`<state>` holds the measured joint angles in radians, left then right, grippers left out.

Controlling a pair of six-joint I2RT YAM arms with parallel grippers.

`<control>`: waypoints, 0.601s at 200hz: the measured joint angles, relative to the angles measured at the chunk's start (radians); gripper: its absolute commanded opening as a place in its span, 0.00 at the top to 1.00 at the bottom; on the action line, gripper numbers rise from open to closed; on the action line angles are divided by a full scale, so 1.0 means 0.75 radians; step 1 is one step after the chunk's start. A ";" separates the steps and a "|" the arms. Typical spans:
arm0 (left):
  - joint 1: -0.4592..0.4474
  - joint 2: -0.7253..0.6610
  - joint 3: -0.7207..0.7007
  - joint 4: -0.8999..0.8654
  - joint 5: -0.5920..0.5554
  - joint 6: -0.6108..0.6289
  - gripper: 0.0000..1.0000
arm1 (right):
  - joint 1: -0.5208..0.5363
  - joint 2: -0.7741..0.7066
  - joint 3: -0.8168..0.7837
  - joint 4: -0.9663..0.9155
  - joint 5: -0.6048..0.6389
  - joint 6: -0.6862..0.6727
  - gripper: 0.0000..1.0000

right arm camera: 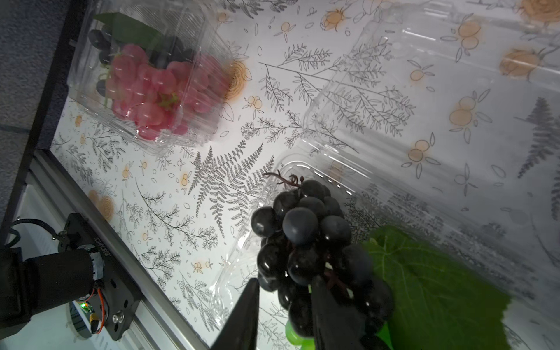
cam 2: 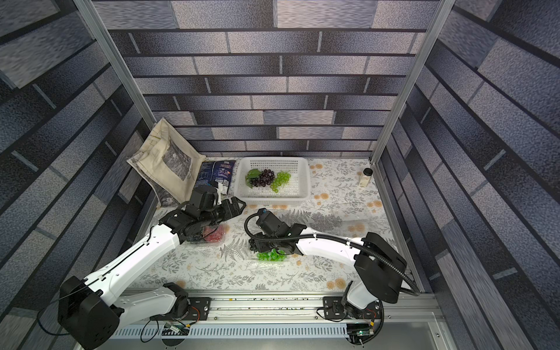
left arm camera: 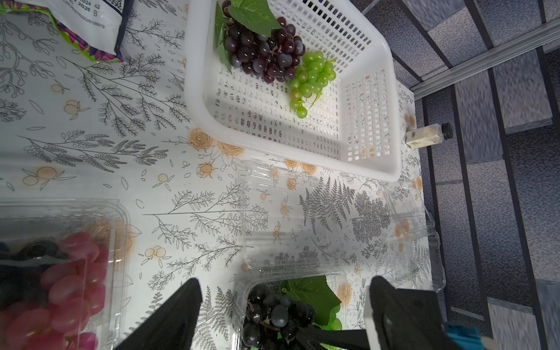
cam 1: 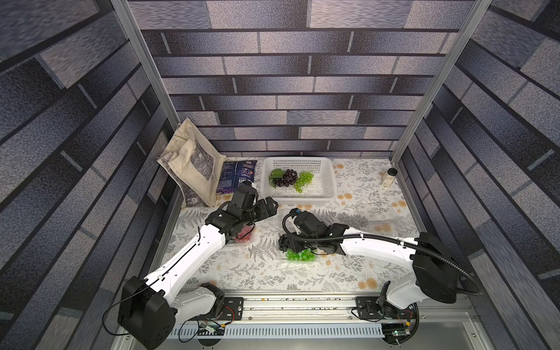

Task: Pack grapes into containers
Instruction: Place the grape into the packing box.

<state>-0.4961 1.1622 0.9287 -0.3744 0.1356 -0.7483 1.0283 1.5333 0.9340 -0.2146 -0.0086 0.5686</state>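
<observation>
Right gripper (right arm camera: 285, 283) jaws part-spread at dark bunch (right arm camera: 303, 230) in middle punnet (right arm camera: 306, 165); grip unclear. Spread fully, lift straight, keep leaf (right arm camera: 424, 288) inside rim. Left gripper (left arm camera: 285, 281) spread, empty.

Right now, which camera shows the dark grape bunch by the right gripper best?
Right wrist view: the dark bunch is close and clear, with its stem and leaf visible. The left wrist view catches the bunch at the frame edge, partly cut off. In both top views the right arm hides most of it.
</observation>
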 measured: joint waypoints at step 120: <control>-0.038 0.051 -0.001 0.005 -0.007 -0.020 0.11 | 0.003 -0.073 -0.141 0.075 -0.075 0.080 0.66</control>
<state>-0.5243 1.2007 0.9279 -0.3706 0.1303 -0.7631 1.0302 1.4788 0.8280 -0.1581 -0.0650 0.6289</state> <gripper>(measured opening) 0.889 0.308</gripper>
